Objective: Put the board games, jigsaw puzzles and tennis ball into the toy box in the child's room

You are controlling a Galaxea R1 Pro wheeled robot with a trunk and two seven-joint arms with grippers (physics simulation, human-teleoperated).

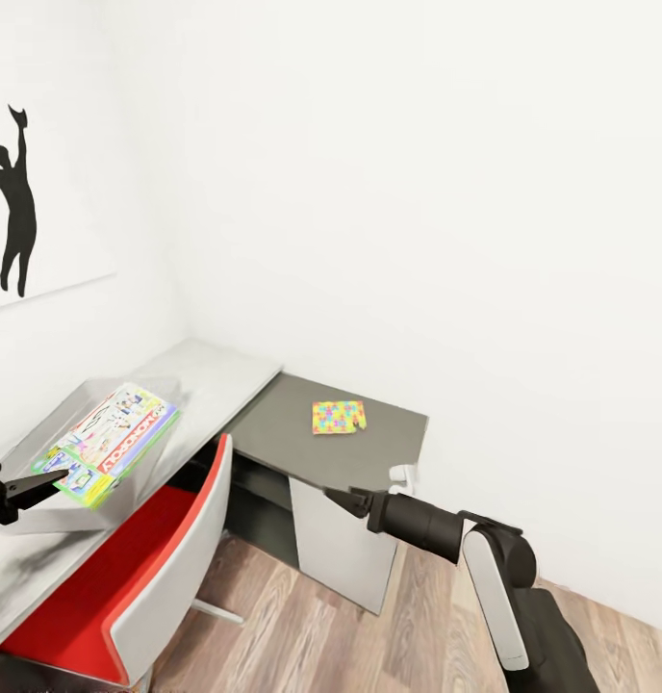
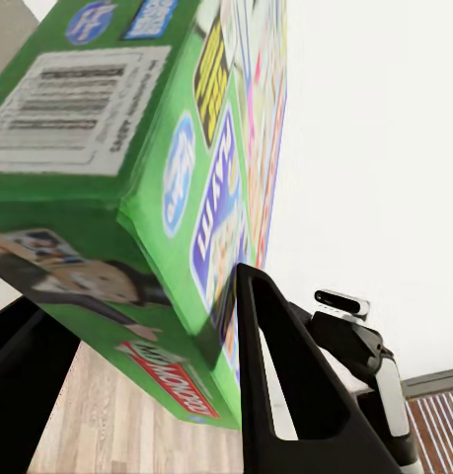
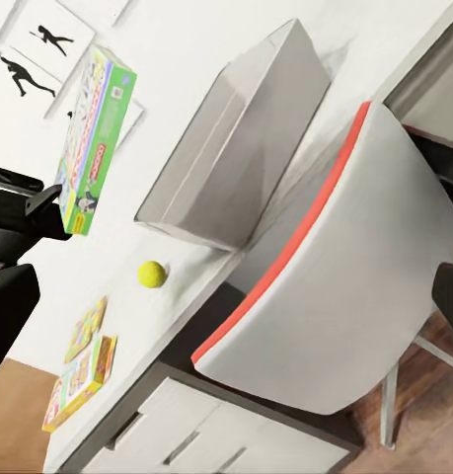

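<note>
My left gripper is shut on a corner of the blue-green Monopoly board game, which hangs tilted just above the light grey toy box on the table. Up close, the green box stands against one finger. One jigsaw puzzle lies on the dark grey part of the desk. My right gripper hovers open and empty in front of that part. The right wrist view takes in the toy box, the held game, the tennis ball, a second jigsaw puzzle and a green-yellow-red board game.
A chair with a red seat and grey back is pushed under the desk, between my two arms. White walls close the corner behind the desk, with a black silhouette picture on the left wall. Wood-plank floor lies below.
</note>
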